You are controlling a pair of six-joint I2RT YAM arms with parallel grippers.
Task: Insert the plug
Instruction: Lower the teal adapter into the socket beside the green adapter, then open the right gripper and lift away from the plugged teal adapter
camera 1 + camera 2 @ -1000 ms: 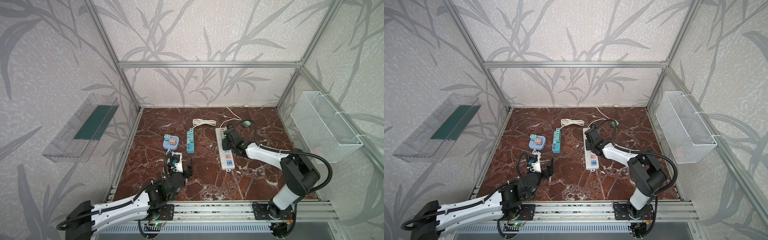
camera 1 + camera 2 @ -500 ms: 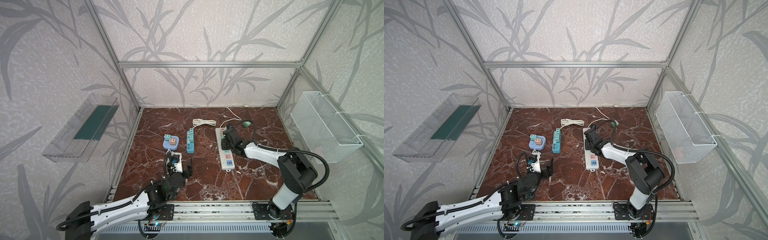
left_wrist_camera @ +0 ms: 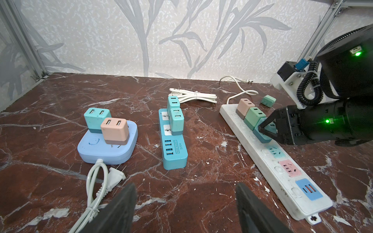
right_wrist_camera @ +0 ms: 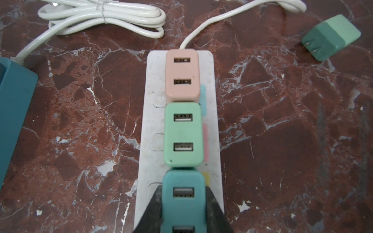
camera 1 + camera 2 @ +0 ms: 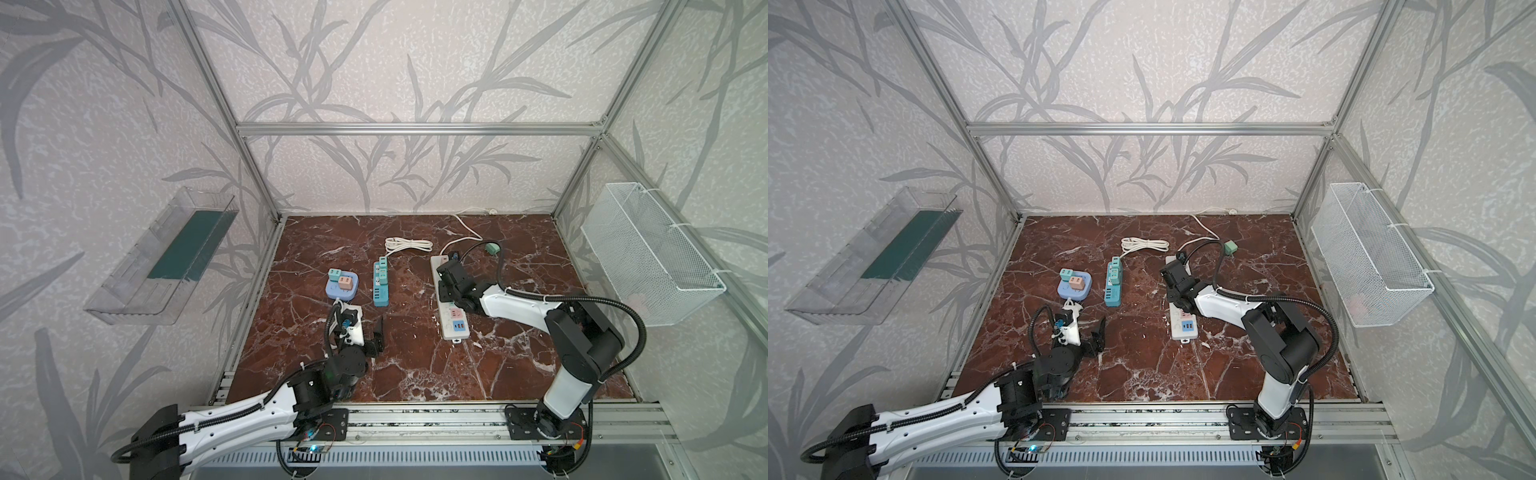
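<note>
A teal two-port plug [image 4: 183, 203] stands on the white power strip [image 4: 145, 129], third in a row after a pink plug [image 4: 181, 74] and a green plug [image 4: 182, 133]. My right gripper [image 4: 183, 188] is shut on the teal plug's sides, as the left wrist view confirms, with the gripper [image 3: 266, 130] around the plug [image 3: 261, 136]. The prongs are hidden. In both top views the right gripper [image 5: 446, 286] [image 5: 1177, 286] covers that plug. My left gripper [image 3: 184, 185] [image 5: 363, 330] hangs open over bare marble, holding nothing.
A loose green plug [image 4: 331, 38] lies beyond the strip's far end. To the left are a teal strip [image 3: 173, 145], a blue square hub [image 3: 90, 149] with two plugs, and a bundled white cable [image 3: 193, 96]. A wire basket [image 5: 648, 253] hangs on the right wall.
The right arm has shifted very slightly to the left while keeping its grip on the teal plug. The left arm has not moved.
</note>
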